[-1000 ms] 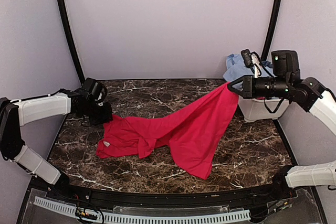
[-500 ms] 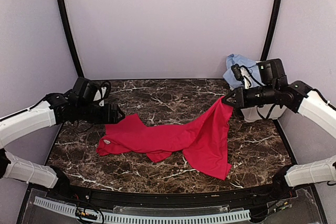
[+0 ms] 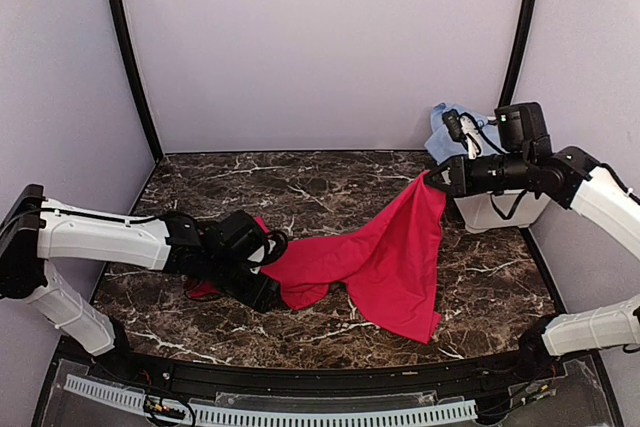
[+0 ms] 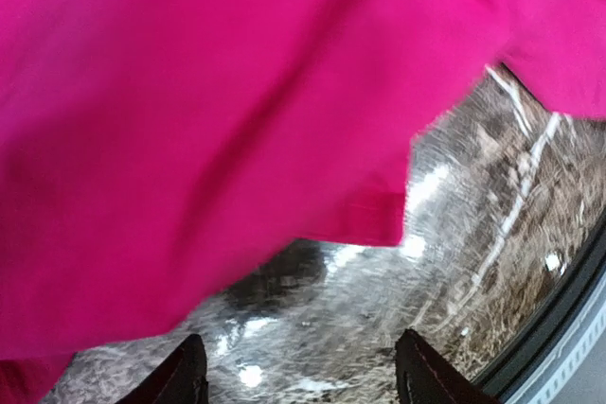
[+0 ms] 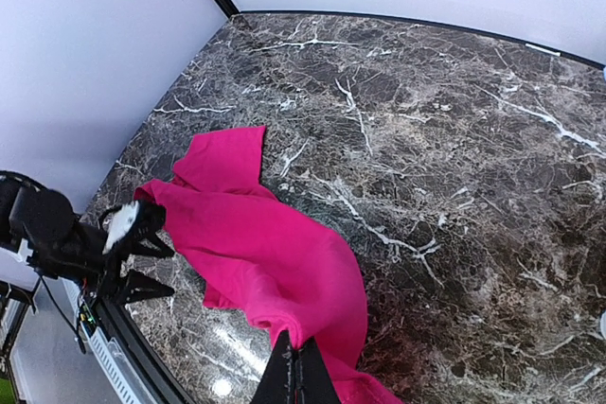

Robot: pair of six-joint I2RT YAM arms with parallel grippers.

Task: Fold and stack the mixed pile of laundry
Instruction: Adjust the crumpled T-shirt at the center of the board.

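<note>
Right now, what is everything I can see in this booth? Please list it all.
red garment: one, bright pinkish red, spread across the middle of the table, one corner lifted at the right
light-blue cloth: one, pale blue, bunched above the tub at the back right
white tub: one, white, at the table's right edge
table: one, dark marble with white veins, under the garment
black uprights: two, black, one at each back corner
left arm: one, white and black, low over the garment's left end, jaws open and holding nothing
right arm: one, white and black, reaching in from the right, jaws shut on the garment's lifted corner
</note>
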